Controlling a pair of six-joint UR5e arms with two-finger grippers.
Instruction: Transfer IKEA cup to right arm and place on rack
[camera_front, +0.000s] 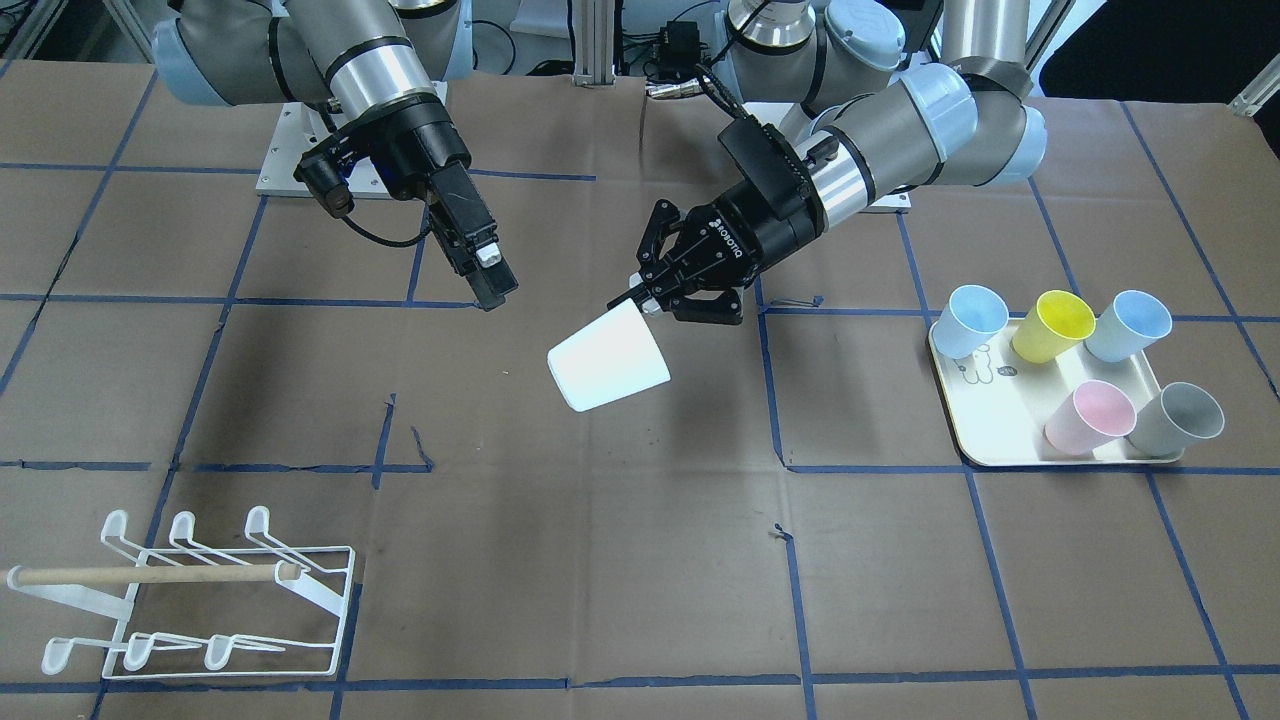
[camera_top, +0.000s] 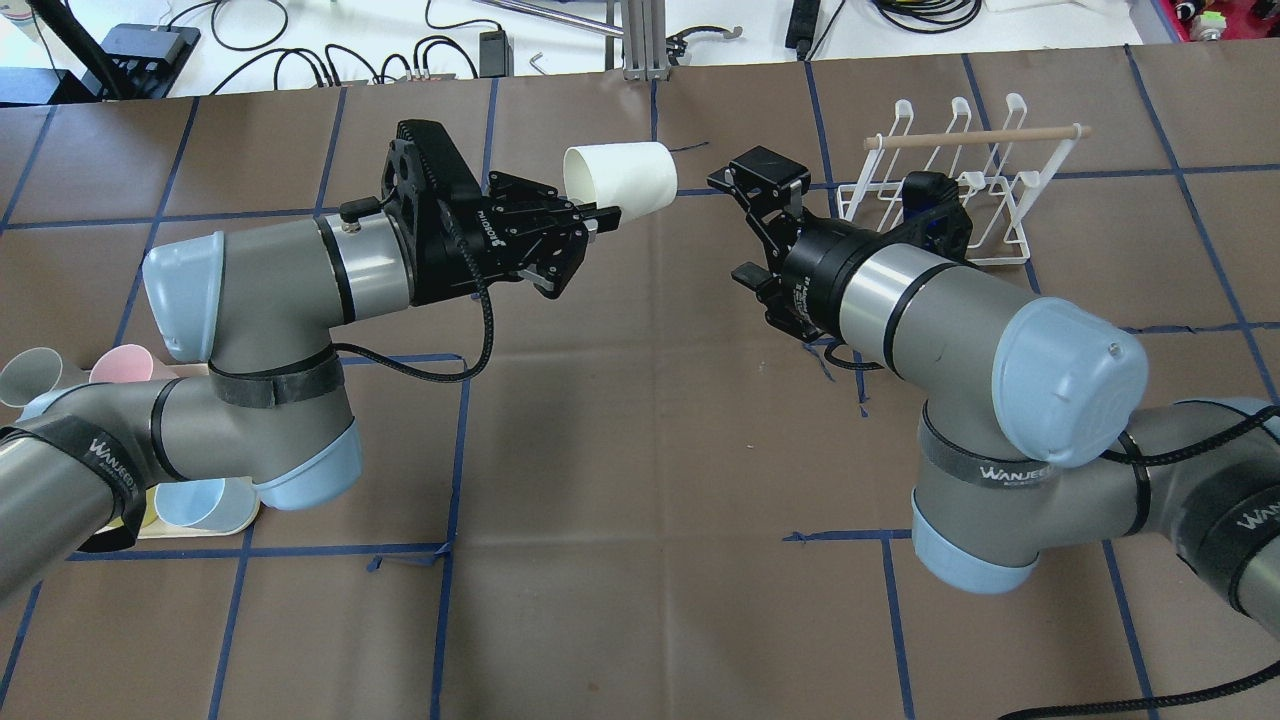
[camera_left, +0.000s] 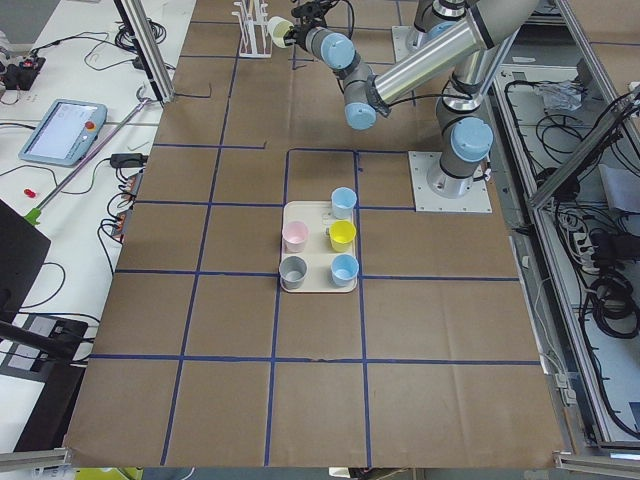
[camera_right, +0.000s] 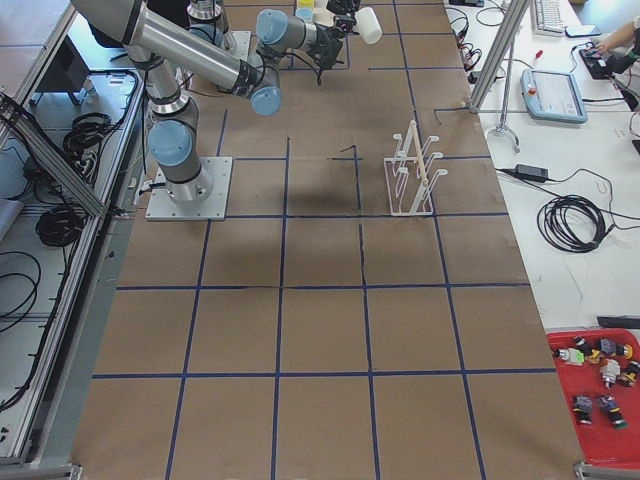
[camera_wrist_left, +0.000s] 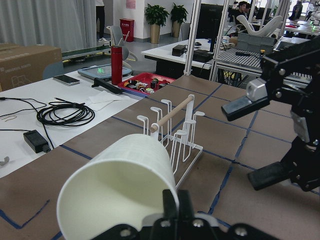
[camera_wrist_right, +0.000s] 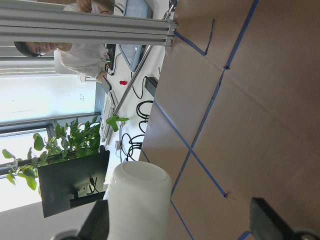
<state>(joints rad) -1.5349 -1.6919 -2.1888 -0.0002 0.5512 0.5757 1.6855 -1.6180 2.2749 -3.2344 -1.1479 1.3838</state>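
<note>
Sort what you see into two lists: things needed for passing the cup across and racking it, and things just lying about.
Needed: white cup; left gripper holding it; right gripper, open; rack.
Lying about: tray; five coloured cups on it.

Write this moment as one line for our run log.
phase: handover, pre-transfer | left gripper: shut on white cup rim, cup airborne | right gripper: open, short of cup | rack: no cup on it

1. The left arm (camera_top: 250, 270) stretches out nearly level, and its gripper (camera_front: 648, 300) is pinched on the rim of the white cup (camera_front: 608, 357).
2. The right arm (camera_top: 950, 310) aims its gripper (camera_front: 488, 272) at the cup's base, jaws spread, near it but not touching.
</note>
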